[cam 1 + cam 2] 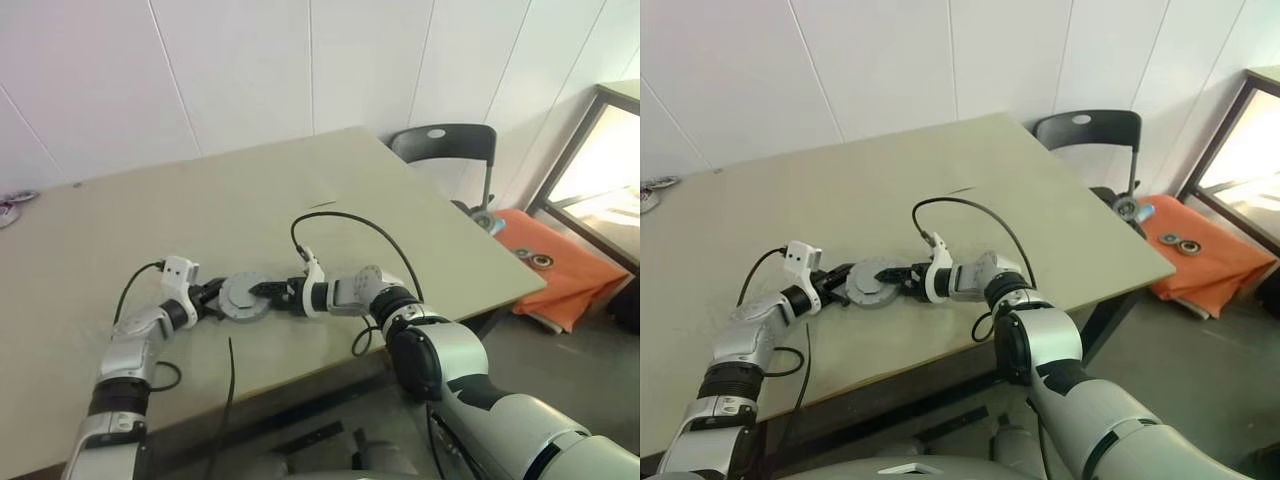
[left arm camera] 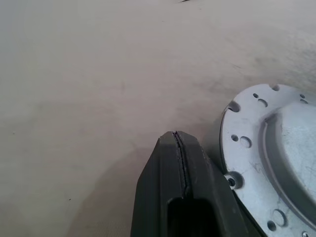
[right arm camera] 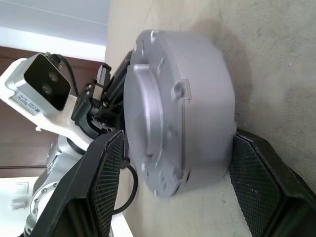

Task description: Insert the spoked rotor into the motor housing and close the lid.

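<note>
- From the head views: a squat round silver-grey metal motor housing with its lid on (image 1: pixel 244 297) sits just above the beige table (image 1: pixel 300 200), one finger of the right gripper under it, round face upward, between the two grippers. The left gripper (image 1: pixel 212 301) is just at its left side; the right gripper (image 1: pixel 268 293) reaches in from the right, black fingers at the housing's rim.
- A black chair (image 1: pixel 447 148) stands past the table's far right corner, well apart from both grippers, and an orange cloth (image 1: pixel 558 268) carrying small round parts lies on the floor beyond the right arm.
- From the left wrist: the two black fingers (image 2: pixel 183 187) are pressed together, empty. The housing's bolt-holed lid flange (image 2: pixel 244 163) lies just beside the fingertips, off to one side; I cannot tell whether they touch.
- From the right wrist: the black ribbed pads (image 3: pixel 106 173) stand wide on opposite sides of the closed housing, straddling its drum. Its short axis runs across the gap; whether the pads press on it is unclear. The left gripper sits just behind the housing.
</note>
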